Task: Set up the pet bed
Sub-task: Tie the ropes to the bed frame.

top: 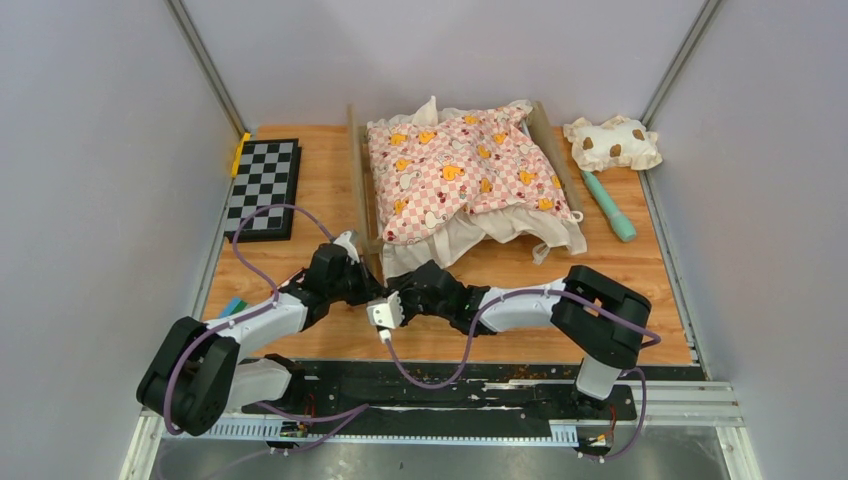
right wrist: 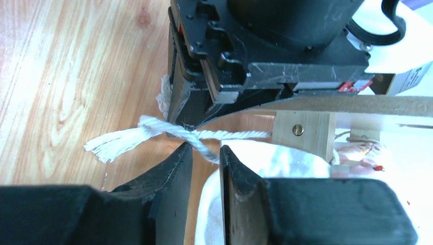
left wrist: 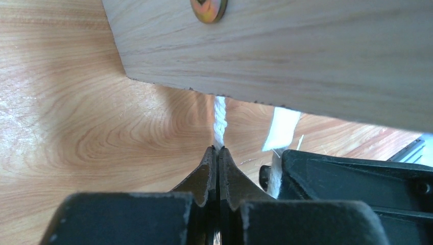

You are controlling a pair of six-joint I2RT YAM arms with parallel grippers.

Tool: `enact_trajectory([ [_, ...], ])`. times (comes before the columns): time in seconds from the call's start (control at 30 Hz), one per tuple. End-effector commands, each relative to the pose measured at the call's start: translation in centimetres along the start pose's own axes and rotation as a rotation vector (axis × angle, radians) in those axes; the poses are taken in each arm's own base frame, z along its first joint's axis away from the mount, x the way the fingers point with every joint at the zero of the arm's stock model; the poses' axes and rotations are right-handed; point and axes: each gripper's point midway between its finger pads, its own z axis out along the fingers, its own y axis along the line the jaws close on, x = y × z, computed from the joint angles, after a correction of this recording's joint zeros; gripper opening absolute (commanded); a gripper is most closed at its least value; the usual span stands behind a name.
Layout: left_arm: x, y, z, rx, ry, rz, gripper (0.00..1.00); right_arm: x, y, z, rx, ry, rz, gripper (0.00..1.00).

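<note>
In the overhead view, the pet bed is seen in the upper middle of the frame on the wooden table. Most of it is covered by a pink checkered cushion, whose white ruffle is draped over the bed's lower edge. A spotted cream pillow and a teal stick-shaped tool are placed at the upper right, and a chessboard is laid at the left. The left gripper and the right gripper are brought together at the bed's lower left corner.

In the left wrist view, the left gripper is seen fully closed, with a white cord pinched at its tips. The cord is run upward to the underside of the bed's light-wood plank, which fills the top of the frame and is fitted with a brass bolt.

In the right wrist view, the right gripper is shown at the bottom with its jaws parted a little. The twisted cord is laid across their tips, unclamped, and its frayed end is spread at the left. The cord is gripped just above by the left gripper's black fingers. White fabric is bunched at the lower right.
</note>
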Motion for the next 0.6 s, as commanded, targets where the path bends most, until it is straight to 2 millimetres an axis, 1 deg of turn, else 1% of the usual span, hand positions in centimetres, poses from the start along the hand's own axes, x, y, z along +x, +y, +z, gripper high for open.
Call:
enact_trajectory([
  [0.0, 0.6, -0.8, 0.0, 0.066, 0.025, 0.081, 0.0, -1.2, -2.0, -1.2, 0.083, -0.025, 0.093, 0.27],
  [0.07, 1.0, -0.6, 0.0, 0.065, 0.038, 0.084, 0.0, -1.3, -1.8, -1.5, 0.079, -0.033, 0.109, 0.29],
  [0.13, 1.2, -0.5, 0.1, 0.064, 0.05, 0.088, 0.0, -1.7, -1.4, -1.8, 0.068, -0.053, 0.12, 0.36],
  [0.37, 1.8, -0.1, 0.5, 0.059, 0.076, 0.083, 0.0, -2.7, -0.5, -2.8, 0.035, -0.098, 0.203, 0.37],
  [0.43, 1.8, 0.0, 0.5, 0.057, 0.075, 0.079, 0.0, -3.3, -0.9, -3.4, 0.051, -0.125, 0.239, 0.37],
  [0.57, 1.8, 0.0, 0.6, 0.055, 0.074, 0.075, 0.0, -4.4, -1.8, -5.1, 0.11, -0.177, 0.402, 0.37],
])
